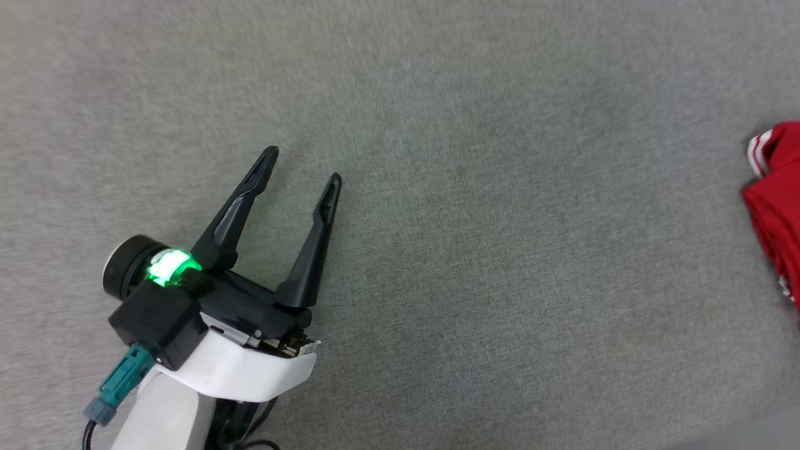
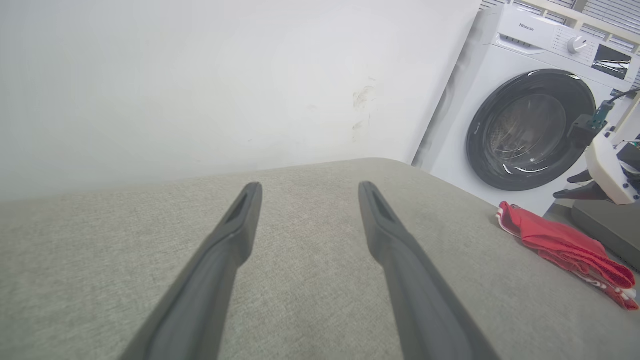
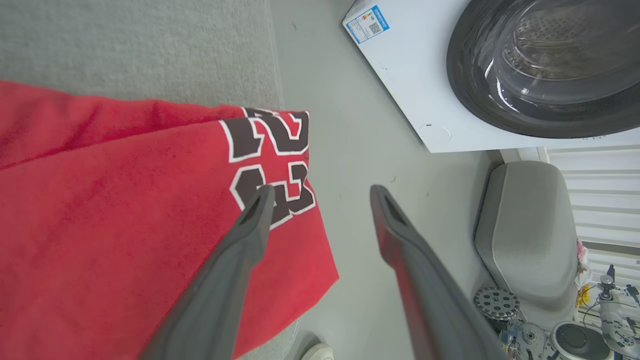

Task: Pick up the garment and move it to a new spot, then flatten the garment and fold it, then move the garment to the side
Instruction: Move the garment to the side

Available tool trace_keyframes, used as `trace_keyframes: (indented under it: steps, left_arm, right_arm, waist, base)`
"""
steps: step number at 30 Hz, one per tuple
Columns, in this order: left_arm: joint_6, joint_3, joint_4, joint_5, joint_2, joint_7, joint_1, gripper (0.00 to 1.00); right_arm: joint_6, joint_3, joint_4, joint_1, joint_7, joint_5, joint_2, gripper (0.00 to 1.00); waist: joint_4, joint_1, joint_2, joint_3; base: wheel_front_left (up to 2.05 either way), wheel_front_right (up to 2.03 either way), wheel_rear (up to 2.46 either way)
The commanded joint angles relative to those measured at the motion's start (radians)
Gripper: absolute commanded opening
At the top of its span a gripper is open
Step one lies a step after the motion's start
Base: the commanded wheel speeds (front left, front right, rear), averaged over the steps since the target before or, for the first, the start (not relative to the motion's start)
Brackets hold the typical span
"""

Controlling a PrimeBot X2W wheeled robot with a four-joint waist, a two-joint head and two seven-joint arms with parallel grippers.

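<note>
The garment [image 1: 777,206], a red jersey T-shirt, lies folded at the right edge of the grey cloth-covered surface [image 1: 437,156], cut off by the head view's border. The left wrist view shows the garment [image 2: 560,245] as a low red pile near the surface's far right corner. My left gripper [image 1: 305,165] hovers open over bare cloth at the lower left, well apart from the garment. My right gripper [image 3: 320,197] is open just above the garment [image 3: 125,210], one finger over the black-and-white lettering [image 3: 272,155], the other finger past the garment's hem over the floor.
A white washing machine [image 2: 530,100] with a dark round door stands beyond the surface's right end. A grey rounded bin [image 3: 530,225] and loose gear sit on the floor beside it. A white wall [image 2: 200,75] is behind the surface.
</note>
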Motion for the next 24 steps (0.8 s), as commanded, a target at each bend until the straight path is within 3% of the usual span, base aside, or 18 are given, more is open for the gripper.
trace_keyframes:
  steps: [1,7,15,24]
  left_arm:
    - [-0.001,0.023,0.015,-0.007,-0.016,-0.002,0.027,1.00]
    - [-0.001,0.120,0.051,-0.008,-0.073,-0.002,0.087,1.00]
    - [0.000,0.231,0.095,0.017,-0.116,-0.002,0.163,1.00]
    - [0.009,0.275,0.166,0.030,-0.154,-0.002,0.219,1.00]
  right_arm:
    - [-0.001,0.002,-0.060,0.017,0.006,0.020,0.011,1.00]
    - [-0.001,-0.046,-0.262,0.077,-0.048,0.081,0.091,1.00]
    - [-0.001,-0.104,-0.527,0.224,-0.197,0.173,0.291,1.00]
    - [-0.001,-0.101,-0.636,0.403,-0.376,0.222,0.464,1.00]
  waist:
    - [0.026,0.0000,0.0000,-0.092]
    - [0.081,0.0000,0.0000,-0.229]
    - [0.162,0.0000,0.0000,-0.336]
    - [0.220,0.0000,0.0000,-0.398]
  base:
    - [0.00,0.00,0.00]
    - [0.00,0.00,0.00]
    - [0.00,0.00,0.00]
    - [0.00,0.00,0.00]
